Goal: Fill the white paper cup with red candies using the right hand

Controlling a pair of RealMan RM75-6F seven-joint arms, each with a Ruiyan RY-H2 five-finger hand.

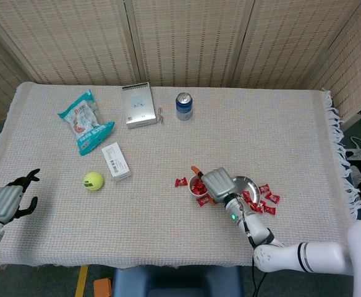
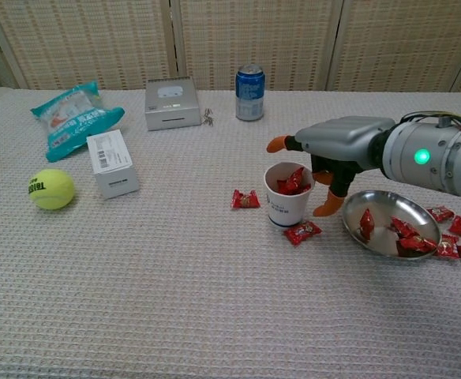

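One cup (image 2: 287, 204) stood mid-surface, several candies (image 2: 294, 181) heaped inside, two more (image 2: 245, 199) lying beside it. The right hand (image 2: 337, 147) hovered just right of its rim, fingers spread, holding nothing. The left hand (image 1: 5, 201) rested open at the surface's edge.

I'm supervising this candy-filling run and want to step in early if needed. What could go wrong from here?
1. The right hand sits close beside the white paper cup, with fingers hanging next to its wall; a sideways nudge might tip the light cup.
2. The red candies are heaped up to about the rim, so another drop may spill some.
3. Two loose candies already lie on the tablecloth beside the cup, and more lie outside the metal dish, harder to pick up.
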